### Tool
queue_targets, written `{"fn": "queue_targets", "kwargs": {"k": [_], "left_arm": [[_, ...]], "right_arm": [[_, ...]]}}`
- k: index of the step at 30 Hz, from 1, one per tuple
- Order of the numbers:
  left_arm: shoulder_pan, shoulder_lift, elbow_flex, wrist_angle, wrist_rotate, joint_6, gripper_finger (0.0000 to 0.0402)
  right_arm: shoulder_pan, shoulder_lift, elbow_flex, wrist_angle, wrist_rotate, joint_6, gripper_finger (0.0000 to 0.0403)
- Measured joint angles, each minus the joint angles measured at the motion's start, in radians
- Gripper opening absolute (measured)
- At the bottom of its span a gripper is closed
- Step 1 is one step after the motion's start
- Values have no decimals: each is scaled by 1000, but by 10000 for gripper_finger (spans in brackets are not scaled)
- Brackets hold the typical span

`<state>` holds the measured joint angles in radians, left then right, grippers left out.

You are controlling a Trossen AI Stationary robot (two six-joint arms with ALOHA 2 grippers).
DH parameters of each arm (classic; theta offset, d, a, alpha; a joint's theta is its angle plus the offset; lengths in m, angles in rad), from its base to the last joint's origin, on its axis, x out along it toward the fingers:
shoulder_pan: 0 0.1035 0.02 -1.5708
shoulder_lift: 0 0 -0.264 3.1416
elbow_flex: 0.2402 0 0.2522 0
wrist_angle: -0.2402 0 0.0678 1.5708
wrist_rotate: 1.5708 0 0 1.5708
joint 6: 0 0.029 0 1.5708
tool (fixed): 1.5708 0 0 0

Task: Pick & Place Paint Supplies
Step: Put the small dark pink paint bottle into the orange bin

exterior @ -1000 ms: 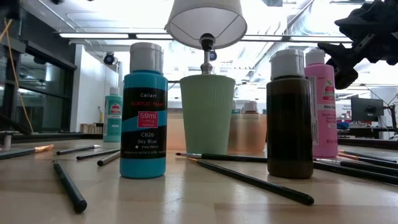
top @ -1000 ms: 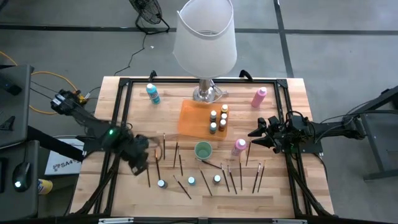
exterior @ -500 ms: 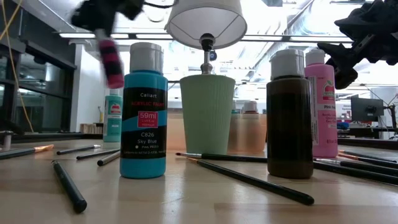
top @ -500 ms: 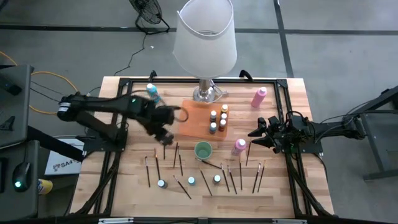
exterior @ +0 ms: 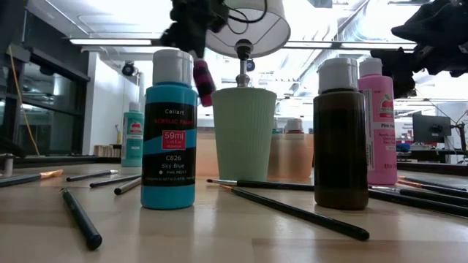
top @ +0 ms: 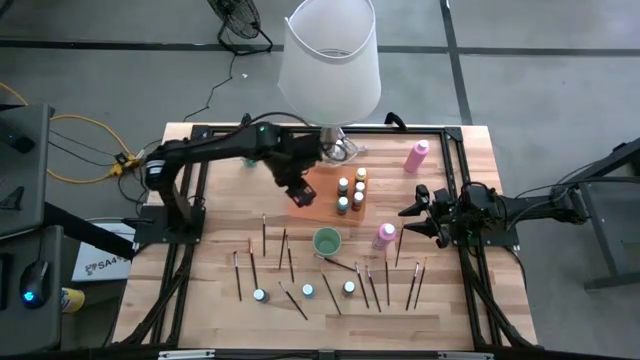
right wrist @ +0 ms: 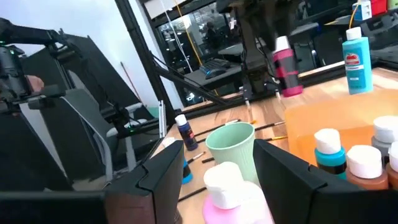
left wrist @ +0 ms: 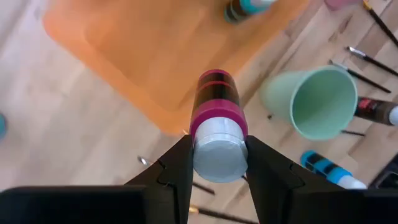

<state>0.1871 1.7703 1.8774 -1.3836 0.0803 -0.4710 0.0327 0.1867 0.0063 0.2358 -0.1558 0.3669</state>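
Observation:
My left gripper is shut on a small magenta paint bottle with a white cap. It holds the bottle in the air over the near left part of the orange tray. The bottle also shows in the low view and in the right wrist view. Several small bottles stand upright on the tray's right part. My right gripper is open at the table's right. A pink bottle stands just in front of its fingers, untouched. My left gripper pinches the bottle's white-capped top end between its two fingers. The fingers come from above, pointing down. The bottle hangs below them, bottom down and somewhat tilted, lifted clear of the tray and table.
A big white-shaded lamp stands at the far middle, close behind my left arm. A green cup stands near the tray. A teal bottle, a pink bottle, several brushes and small bottles are spread over the table.
My left gripper has risen from the table's near left and swung toward the far edge and the right. It carries the magenta bottle lifted clear and now stands over the orange tray. My right arm has kept still.

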Motion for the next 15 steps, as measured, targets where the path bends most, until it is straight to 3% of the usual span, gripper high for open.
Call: {"fn": "queue_targets", "kwargs": {"k": [4,8,15], "left_arm": [[32,49,65,-11,-1,77,116],[52,64,88,-11,0,134,116],[55,65,88,-8,-47,250,116]], "right_arm": [[0,0,0,61,0,133,188],[0,1,1,129,147,267,188],[0,135,99,118,209,92,188]]}}
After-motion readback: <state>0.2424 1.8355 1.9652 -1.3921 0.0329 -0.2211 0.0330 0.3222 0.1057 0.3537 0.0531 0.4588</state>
